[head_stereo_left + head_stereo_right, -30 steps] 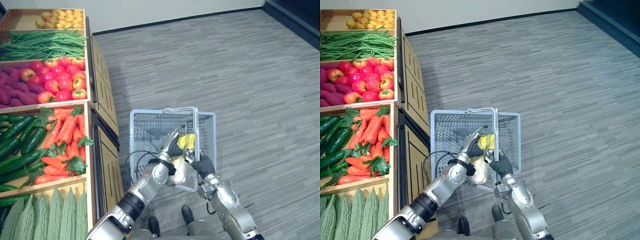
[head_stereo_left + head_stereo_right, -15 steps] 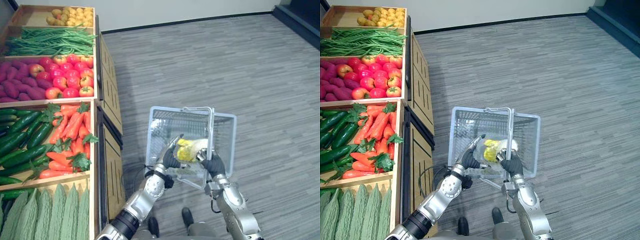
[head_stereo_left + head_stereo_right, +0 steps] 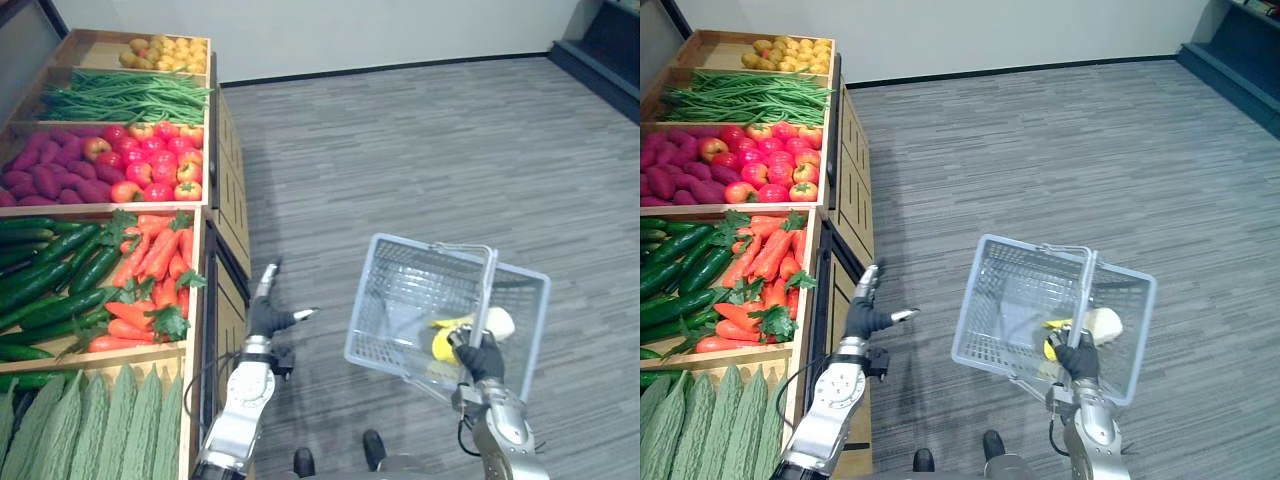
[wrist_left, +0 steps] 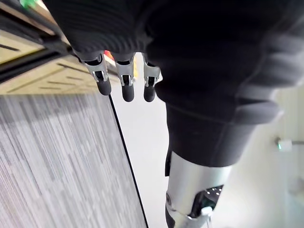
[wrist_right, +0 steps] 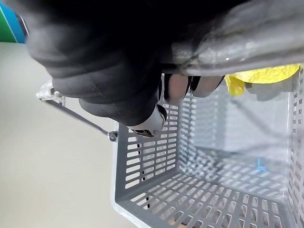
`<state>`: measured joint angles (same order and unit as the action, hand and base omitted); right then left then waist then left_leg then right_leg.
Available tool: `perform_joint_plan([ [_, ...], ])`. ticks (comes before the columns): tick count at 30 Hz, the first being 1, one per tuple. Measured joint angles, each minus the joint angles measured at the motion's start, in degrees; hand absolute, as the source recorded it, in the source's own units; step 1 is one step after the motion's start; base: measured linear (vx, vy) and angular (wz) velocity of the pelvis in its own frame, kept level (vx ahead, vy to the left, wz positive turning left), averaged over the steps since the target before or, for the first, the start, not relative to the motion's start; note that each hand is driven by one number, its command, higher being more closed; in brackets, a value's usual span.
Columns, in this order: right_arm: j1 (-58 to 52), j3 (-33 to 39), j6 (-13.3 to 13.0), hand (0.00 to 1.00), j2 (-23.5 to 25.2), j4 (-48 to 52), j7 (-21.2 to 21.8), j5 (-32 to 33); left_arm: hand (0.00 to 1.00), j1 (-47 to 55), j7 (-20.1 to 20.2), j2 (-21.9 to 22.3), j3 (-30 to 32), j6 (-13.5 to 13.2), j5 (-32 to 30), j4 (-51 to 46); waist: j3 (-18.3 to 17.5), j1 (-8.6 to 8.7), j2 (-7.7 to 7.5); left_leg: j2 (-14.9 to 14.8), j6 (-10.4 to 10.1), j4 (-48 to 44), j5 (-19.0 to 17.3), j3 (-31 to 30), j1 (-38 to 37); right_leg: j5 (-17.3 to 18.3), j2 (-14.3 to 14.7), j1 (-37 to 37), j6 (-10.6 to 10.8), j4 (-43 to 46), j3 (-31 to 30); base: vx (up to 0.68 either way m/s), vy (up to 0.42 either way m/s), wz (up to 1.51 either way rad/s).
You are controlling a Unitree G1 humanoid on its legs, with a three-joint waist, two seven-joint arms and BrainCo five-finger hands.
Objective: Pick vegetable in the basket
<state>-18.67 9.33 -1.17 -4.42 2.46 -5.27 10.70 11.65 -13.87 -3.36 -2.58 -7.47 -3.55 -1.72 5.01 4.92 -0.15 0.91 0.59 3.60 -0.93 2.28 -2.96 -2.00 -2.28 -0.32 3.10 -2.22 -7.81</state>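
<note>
well, the robot's right hand [image 3: 485, 360] is low on the right, its fingers curled tight round the thin grey handle [image 3: 487, 285] of a grey plastic mesh basket [image 3: 372, 300], which hangs tilted above the grey striped carpet floor [image 3: 400, 130]. inside the basket, in its near right part and just beside that hand, lies a yellow and pale vegetable wrapped in clear film [image 3: 445, 343]. the left hand [image 3: 263, 318] is well apart from the basket, off to its left, close by the side of the tall wooden produce stand [image 3: 228, 200]. its fingers [image 4: 126, 90] are straight, the thumb sticks out sideways, and it has hold of nothing. on the stand, from near to far, are ridged green bitter gourds [image 3: 90, 420], dark green cucumbers [image 3: 50, 280] beside orange carrots with leafy tops [image 3: 150, 255], purple sweet potatoes [image 3: 40, 180] beside round red fruit [image 3: 150, 175], a heap of long green beans [image 3: 120, 95], and small yellow potatoes [image 3: 170, 48] at the far end.
</note>
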Motion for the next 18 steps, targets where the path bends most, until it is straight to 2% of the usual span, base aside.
perform_joint_plan([
  [2,-0.02,2.67,0.00,1.00,0.62,-1.05,-0.32,-0.42,0.00,1.53,-0.10,0.04,3.44,-0.07,2.85,0.08,-0.28,-0.70,0.01,-0.03,-0.01,0.16,-0.01,0.00,-0.01,0.16,0.02,-0.03,-0.01,0.00,0.05,0.00,0.000,0.00],
  [6,-0.06,4.16,0.00,1.00,0.99,-2.38,-1.03,-0.87,0.00,3.74,-0.03,0.37,6.17,-0.11,4.51,0.21,-0.36,-1.50,-0.03,-0.02,-0.08,0.27,-0.14,0.06,0.02,0.73,-0.04,-0.04,0.08,0.10,0.34,0.01,-0.012,0.03],
  [10,-0.18,4.33,0.00,1.00,1.28,-3.35,-1.04,-2.58,0.00,5.73,0.08,2.17,7.21,-0.11,4.45,0.25,-0.37,-2.88,-0.40,-0.07,0.06,-2.46,-3.09,1.24,0.79,5.68,0.08,-2.48,0.22,5.59,0.25,0.03,-0.009,-0.10],
  [12,-0.24,4.27,0.06,1.00,1.86,-3.50,-0.99,-3.74,0.00,6.67,0.09,2.66,7.17,-0.12,4.38,0.15,-0.11,-2.95,-1.29,0.42,0.61,-8.29,-7.93,2.03,1.99,11.69,-0.63,-5.76,1.42,16.19,0.83,0.12,-0.012,-0.01],
  [13,-0.24,4.19,0.07,1.00,1.92,-3.52,-0.99,-4.15,0.00,6.87,0.08,2.71,7.14,-0.12,4.31,0.00,-0.01,-2.73,-1.52,0.47,0.71,-9.64,-9.14,2.08,2.13,12.55,-0.94,-6.50,1.63,18.93,1.33,0.13,-0.022,-0.10],
  [14,-0.10,4.17,0.10,1.00,1.86,-3.72,-0.94,-4.70,0.00,7.08,0.03,3.00,7.05,-0.09,4.03,-0.13,0.12,-2.92,-1.32,0.15,1.50,-11.72,-11.37,2.23,2.11,13.51,-0.96,-10.02,2.57,27.77,3.31,0.13,-0.030,-0.11],
  [15,-0.02,4.07,0.11,1.00,2.25,-3.76,-0.94,-5.09,0.00,7.01,-0.13,3.03,6.65,-0.09,3.85,-0.82,0.58,-2.71,-1.20,-0.34,2.28,-12.69,-12.66,1.95,0.79,13.11,-1.17,-15.69,2.88,40.57,5.96,0.17,-0.038,-0.01],
  [17,-0.36,3.98,0.31,1.00,2.38,-3.91,-0.98,-5.46,0.00,6.31,-0.63,3.17,5.87,-0.12,3.16,-1.19,1.16,-2.08,-0.51,-1.49,2.50,-14.69,-15.32,0.91,-1.50,15.24,-1.87,-19.52,0.99,45.85,8.99,0.30,-0.036,0.21],
  [18,-0.36,3.98,0.39,1.00,2.38,-3.91,-0.98,-5.59,0.00,5.71,-1.01,3.04,5.46,-0.12,2.88,-1.19,1.22,-2.17,-0.61,-1.85,2.40,-15.14,-16.13,0.88,-1.99,15.54,-2.01,-20.68,0.73,45.85,9.51,0.37,-0.057,0.19],
])
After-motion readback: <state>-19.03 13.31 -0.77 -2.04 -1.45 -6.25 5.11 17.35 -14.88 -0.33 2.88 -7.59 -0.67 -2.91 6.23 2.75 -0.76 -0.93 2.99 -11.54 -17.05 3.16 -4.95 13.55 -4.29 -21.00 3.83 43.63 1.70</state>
